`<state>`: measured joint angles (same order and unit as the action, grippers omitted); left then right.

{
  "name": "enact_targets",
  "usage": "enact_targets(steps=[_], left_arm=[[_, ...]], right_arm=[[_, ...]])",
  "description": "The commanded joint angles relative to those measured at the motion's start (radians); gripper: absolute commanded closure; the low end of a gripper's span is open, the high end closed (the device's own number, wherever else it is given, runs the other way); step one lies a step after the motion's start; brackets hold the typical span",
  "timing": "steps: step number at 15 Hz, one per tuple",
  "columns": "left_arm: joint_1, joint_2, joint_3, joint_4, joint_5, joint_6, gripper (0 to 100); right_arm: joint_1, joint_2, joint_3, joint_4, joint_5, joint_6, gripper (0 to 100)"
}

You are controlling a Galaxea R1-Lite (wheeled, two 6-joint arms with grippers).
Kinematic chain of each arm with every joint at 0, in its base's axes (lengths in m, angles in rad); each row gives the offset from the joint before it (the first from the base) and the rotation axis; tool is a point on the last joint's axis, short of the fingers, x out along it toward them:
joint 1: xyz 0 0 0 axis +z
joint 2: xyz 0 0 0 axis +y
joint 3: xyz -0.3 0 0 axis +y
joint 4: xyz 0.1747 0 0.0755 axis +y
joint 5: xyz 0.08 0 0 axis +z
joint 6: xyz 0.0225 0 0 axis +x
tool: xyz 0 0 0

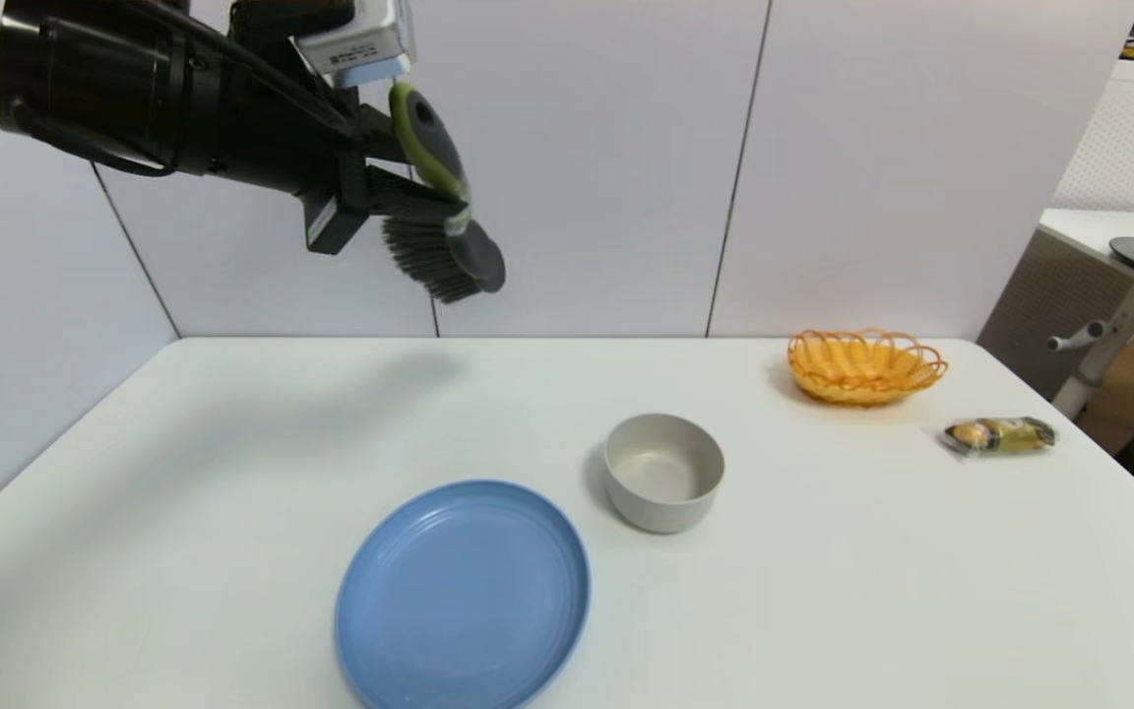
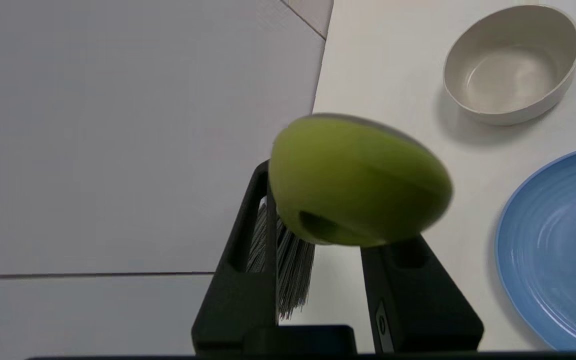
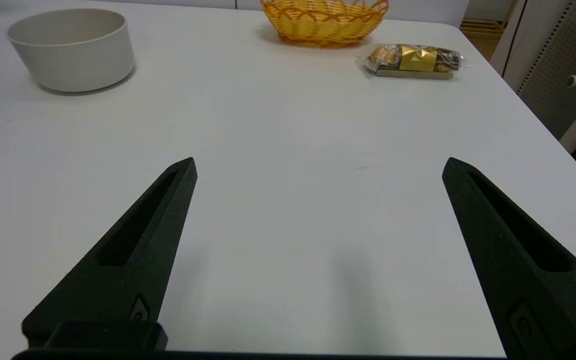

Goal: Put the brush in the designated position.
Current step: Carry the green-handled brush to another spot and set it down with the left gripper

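The left gripper [image 1: 429,202] is high up in the air, over the far left part of the white table [image 1: 823,591]. Its fingers are squeezed tight on the brush [image 1: 439,187]. The green handle points up and the black bristles point back toward the arm. Down on the table sit a blue plate [image 1: 464,596] and a gray bowl [image 1: 663,472], close together. Farther right are an orange basket [image 1: 865,366] and a snack packet [image 1: 1000,434]. The right gripper [image 3: 318,167] is low over the table with its fingers wide apart, holding nothing.
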<state>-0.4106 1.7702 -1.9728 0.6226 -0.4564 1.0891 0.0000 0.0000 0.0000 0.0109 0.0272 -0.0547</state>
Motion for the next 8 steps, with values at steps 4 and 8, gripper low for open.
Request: enact_targets(steps=[4,8], left_arm=[[-0.272,0.031,0.006,-0.168,0.229,-0.005,100],[-0.416,0.087,0.006,-0.276,0.366,-0.081,100]], right_arm=[[0.000,0.002,0.002,0.000,0.000,-0.001,0],[0.000,0.002,0.002,0.001,0.000,-0.001,0]])
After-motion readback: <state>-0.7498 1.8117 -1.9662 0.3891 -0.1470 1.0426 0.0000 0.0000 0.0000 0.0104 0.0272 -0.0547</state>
